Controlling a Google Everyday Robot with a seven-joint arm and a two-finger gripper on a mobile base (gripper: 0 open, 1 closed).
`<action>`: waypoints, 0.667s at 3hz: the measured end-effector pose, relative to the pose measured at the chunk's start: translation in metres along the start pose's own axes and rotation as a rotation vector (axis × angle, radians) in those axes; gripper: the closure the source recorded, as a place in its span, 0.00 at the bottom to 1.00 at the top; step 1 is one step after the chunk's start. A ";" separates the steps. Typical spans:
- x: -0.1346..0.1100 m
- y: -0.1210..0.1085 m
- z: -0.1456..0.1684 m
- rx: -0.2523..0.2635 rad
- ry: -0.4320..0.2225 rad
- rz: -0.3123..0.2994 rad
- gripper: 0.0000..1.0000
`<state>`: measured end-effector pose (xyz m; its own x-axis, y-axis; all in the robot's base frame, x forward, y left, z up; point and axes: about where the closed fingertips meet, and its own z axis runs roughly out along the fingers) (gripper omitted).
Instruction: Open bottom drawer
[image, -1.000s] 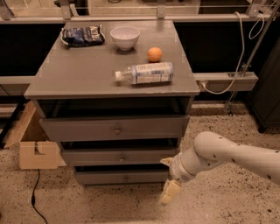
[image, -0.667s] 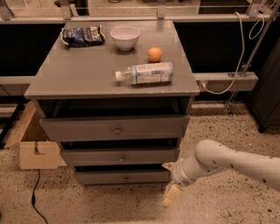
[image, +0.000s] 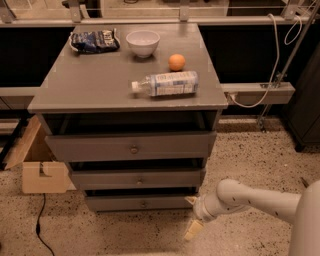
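The grey cabinet (image: 125, 85) has three drawers. The bottom drawer (image: 115, 203) is the slimmest front, just above the floor, with a small round knob (image: 143, 203) at its centre; it looks pushed in. My gripper (image: 191, 216) is low by the floor at the right end of the bottom drawer's front, well right of the knob. It is open and empty, one cream finger (image: 193, 230) pointing down-left and the other (image: 190, 200) near the drawer's right corner. My white arm (image: 250, 197) comes in from the right.
On the cabinet top lie a chip bag (image: 94, 41), a white bowl (image: 143, 42), an orange (image: 176, 62) and a water bottle (image: 166, 83). A cardboard box (image: 37, 165) stands left of the cabinet with a black cable (image: 40, 230) on the floor. A rail with a cable (image: 260, 92) runs at the right.
My gripper and forearm have sunk a little lower toward the floor beside the bottom drawer's right end. The drawers have not moved.
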<state>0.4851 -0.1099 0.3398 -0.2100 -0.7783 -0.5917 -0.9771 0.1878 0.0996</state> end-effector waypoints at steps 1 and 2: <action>0.022 -0.028 0.052 0.000 -0.039 -0.010 0.00; 0.022 -0.028 0.052 0.000 -0.039 -0.011 0.00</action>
<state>0.5099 -0.1017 0.2822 -0.1981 -0.7566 -0.6231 -0.9793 0.1796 0.0932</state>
